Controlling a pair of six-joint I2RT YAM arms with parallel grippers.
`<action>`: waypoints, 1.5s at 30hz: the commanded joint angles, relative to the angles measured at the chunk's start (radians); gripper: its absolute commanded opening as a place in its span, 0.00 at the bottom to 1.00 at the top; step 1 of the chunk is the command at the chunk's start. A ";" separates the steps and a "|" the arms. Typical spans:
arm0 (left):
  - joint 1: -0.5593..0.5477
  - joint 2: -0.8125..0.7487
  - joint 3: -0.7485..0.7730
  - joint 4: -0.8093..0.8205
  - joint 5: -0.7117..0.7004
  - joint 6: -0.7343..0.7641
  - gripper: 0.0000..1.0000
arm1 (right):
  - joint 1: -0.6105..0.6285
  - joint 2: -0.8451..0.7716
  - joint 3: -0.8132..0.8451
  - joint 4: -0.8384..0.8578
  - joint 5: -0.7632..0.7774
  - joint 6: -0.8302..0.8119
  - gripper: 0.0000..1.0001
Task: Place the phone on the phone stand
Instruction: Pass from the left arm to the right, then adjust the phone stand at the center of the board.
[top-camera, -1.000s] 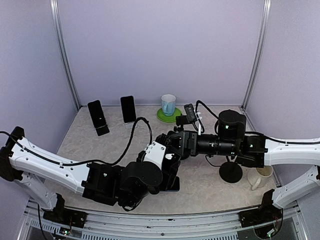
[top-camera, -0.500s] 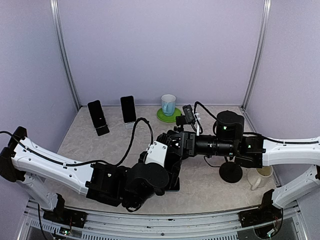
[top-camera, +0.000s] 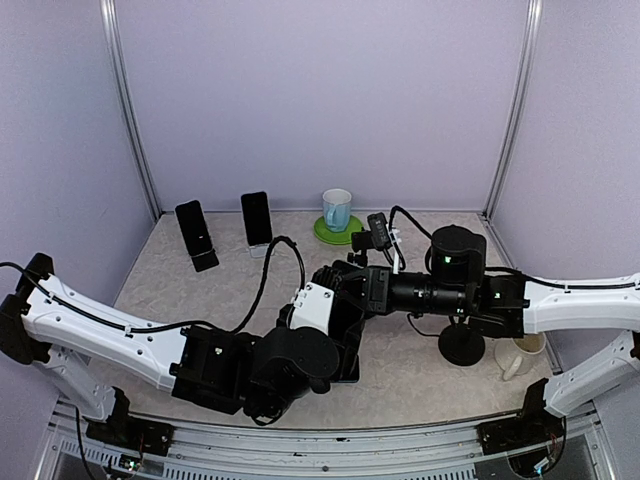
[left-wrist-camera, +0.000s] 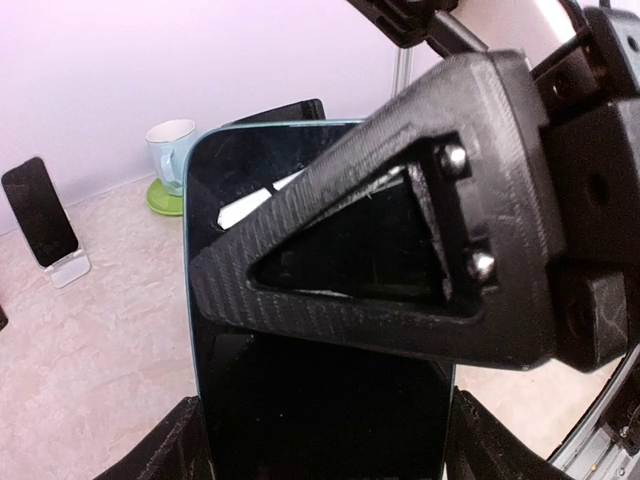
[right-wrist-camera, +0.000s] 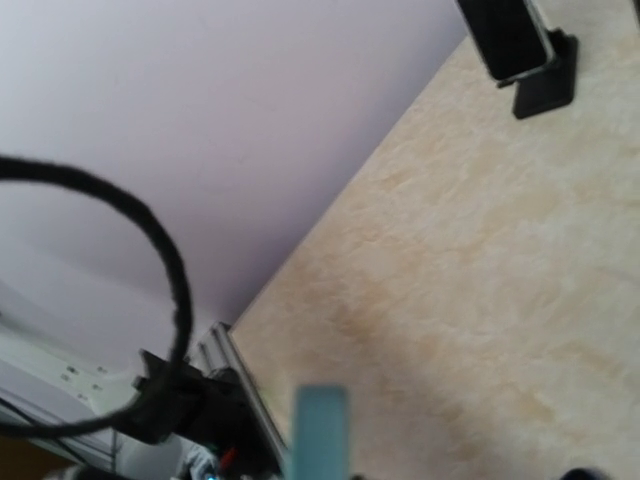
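The phone (left-wrist-camera: 320, 420) is a black slab with a teal rim, held upright above the table. My left gripper (left-wrist-camera: 325, 440) is shut on its two long sides, one finger (left-wrist-camera: 180, 445) on each side. My right gripper (top-camera: 345, 290) comes in from the right and is shut on the phone's upper part. One of its fingers (left-wrist-camera: 330, 310) lies flat across the screen. In the right wrist view only the teal phone edge (right-wrist-camera: 318, 430) shows. The empty black phone stand (top-camera: 462, 345) with a round base stands on the right, partly hidden under the right arm.
Two other phones lean on stands at the back left, one on a black stand (top-camera: 197, 235) and one on a white stand (top-camera: 257, 220). A teal mug (top-camera: 337, 210) sits on a green coaster at the back. A white mug (top-camera: 520, 352) stands beside the round stand.
The right gripper has closed onto the phone from wide open. The right gripper has edged slightly; the left grip is unchanged.
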 joint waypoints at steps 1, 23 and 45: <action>0.002 0.004 0.039 0.002 -0.001 -0.009 0.45 | 0.023 0.002 -0.007 0.032 -0.039 -0.010 0.04; -0.009 -0.108 -0.060 0.038 0.059 -0.044 0.99 | -0.008 -0.136 0.077 -0.171 0.145 -0.192 0.00; 0.195 -0.185 -0.069 -0.061 0.176 -0.053 0.99 | -0.141 -0.398 0.114 -0.398 0.338 -0.334 0.00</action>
